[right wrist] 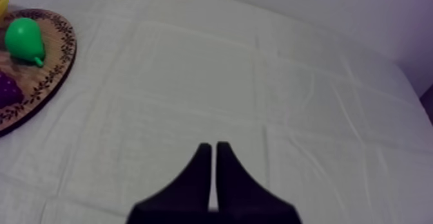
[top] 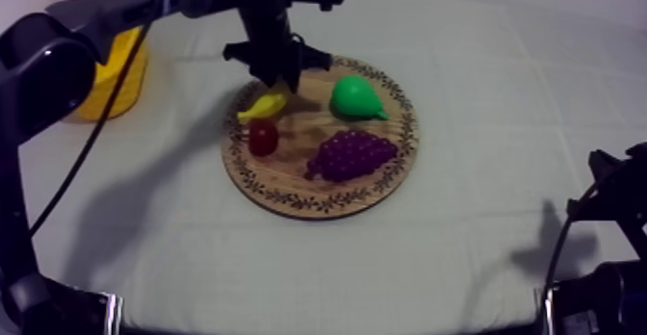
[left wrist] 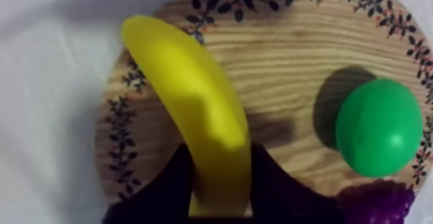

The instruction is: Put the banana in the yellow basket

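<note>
On the wooden board [left wrist: 290, 46] the left gripper [left wrist: 220, 150] clamps the banana [left wrist: 180, 91] by its end, though this probably light, stiff, slick toy seems safer gripped mid-body; right gripper [right wrist: 213, 148] fingers lie together

Tight spot's right at the banana [top: 263, 107]: the small red fruit [top: 263, 138] sits just beside it on the near side. The pear [top: 354, 98] is well apart across bare wood of the wooden board [left wrist: 283, 53], and the grapes [top: 351, 154] fill the board's near right. From the board to the yellow basket [top: 120, 79] you've got open cloth [top: 183, 156], though the left arm [top: 96, 12] passes close by the basket's top in the overhead view. The right half of the table is bare all round the right gripper [right wrist: 214, 150].
</note>
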